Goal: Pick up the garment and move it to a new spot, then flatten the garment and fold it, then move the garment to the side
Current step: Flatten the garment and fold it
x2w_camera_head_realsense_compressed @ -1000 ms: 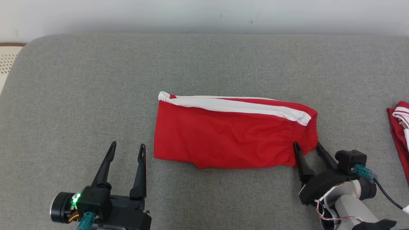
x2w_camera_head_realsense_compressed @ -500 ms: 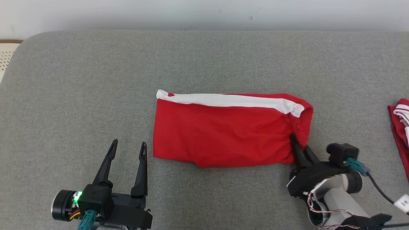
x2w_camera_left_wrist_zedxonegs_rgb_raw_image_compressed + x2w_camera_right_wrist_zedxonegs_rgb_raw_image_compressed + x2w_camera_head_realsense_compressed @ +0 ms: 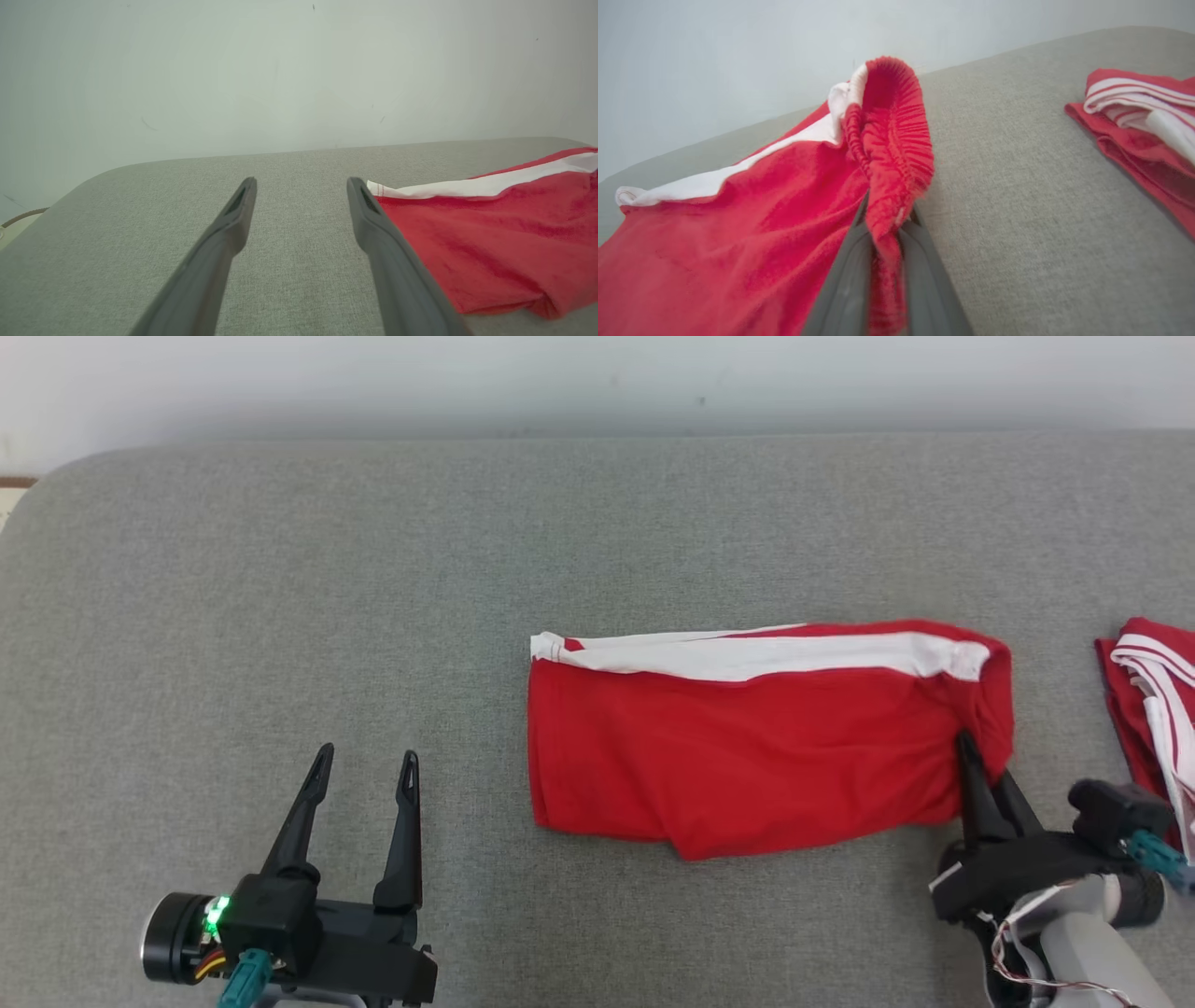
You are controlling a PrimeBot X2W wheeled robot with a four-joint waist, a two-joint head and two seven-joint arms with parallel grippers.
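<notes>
Right tool (image 3: 982, 758) clamps the red shorts (image 3: 747, 747) at their 3 o'clock waistband (image 3: 896, 140), ready to drag them; left tool (image 3: 367, 753) rests wide open.

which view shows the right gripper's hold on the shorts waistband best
The right wrist view: the gathered waistband sits pinched in the right gripper, close up. The head view shows the same pinch from above, but small. The left wrist view catches the shorts at their opposite end.
</notes>
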